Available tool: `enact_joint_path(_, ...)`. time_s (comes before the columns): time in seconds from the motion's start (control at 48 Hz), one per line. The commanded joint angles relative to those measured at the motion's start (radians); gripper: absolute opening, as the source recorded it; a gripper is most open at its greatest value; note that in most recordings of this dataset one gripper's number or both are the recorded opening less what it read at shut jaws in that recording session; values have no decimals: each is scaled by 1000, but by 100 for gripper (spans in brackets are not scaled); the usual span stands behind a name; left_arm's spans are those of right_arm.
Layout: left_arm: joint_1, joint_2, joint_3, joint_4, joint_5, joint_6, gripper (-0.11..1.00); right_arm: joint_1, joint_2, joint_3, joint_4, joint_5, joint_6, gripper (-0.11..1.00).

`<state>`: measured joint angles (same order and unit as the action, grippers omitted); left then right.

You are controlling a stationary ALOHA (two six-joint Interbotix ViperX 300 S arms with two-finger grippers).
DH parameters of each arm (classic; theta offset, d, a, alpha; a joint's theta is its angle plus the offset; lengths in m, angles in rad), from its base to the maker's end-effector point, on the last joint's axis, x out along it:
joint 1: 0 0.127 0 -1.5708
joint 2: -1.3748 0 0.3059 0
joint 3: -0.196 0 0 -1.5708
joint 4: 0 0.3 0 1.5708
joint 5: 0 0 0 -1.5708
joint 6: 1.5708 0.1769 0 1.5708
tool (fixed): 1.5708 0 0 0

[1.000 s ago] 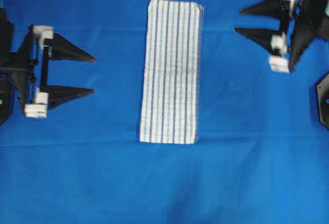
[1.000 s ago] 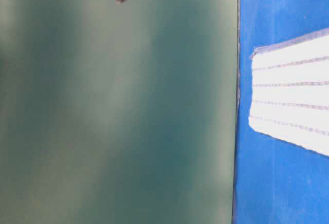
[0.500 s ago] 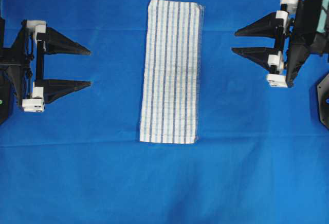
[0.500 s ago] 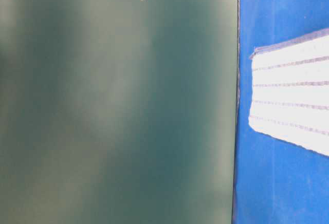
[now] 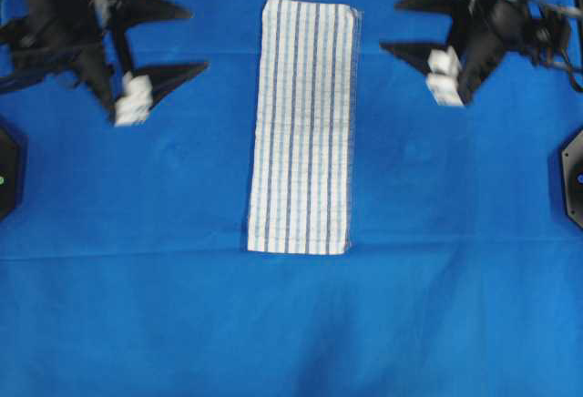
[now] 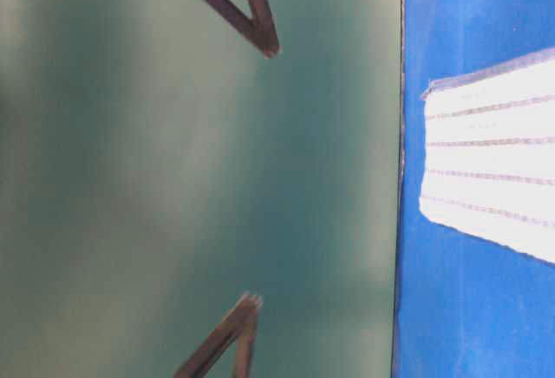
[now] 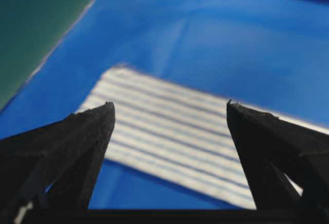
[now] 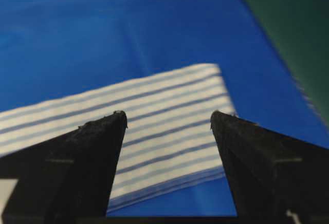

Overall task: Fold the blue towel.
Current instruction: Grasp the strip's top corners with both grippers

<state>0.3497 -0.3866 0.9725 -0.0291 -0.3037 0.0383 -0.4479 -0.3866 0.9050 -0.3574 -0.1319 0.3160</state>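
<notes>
The blue-striped white towel (image 5: 303,126) lies flat on the table, which is draped in a plain blue cloth (image 5: 291,324). It is a long narrow strip whose long axis and stripes run from the top of the overhead view toward the bottom. It sits between the two sets of fingers and touches neither.

The left gripper (image 5: 187,40) has its fingers (image 5: 168,76) spread wide, tips aimed at the towel's upper left edge and near it. The right gripper (image 5: 393,25) also has its fingers (image 5: 412,51) spread wide, tips aimed at the upper right edge from the opposite side. Each wrist view shows the towel's end framed between the two dark finger tips.

Compared with a second ago, the towel has not shifted. Both arms have swung toward the top of the overhead view and closer to the towel, and two fingers now show in the table-level view.
</notes>
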Motion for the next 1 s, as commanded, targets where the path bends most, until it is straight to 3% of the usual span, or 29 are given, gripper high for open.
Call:
enact_joint_path(0.0,49,91,-72,3,-14,2,91,-35,46,-58,-3,-9,-3,67)
enact_joint_path(0.271,133,397,-239,3,-28,0,91,-132,282,-161,-21,-18,-6,67)
enact_joint_path(0.459,160,571,-344,2,-28,0,91,-158,434,-213,-28,-41,-8,67)
enact_joint_path(0.834,210,755,-456,2,-28,-3,90,-190,594,-244,-31,-60,-12,67)
enact_joint_path(0.98,204,788,-474,2,-28,-3,83,-193,611,-245,-31,-61,-12,67)
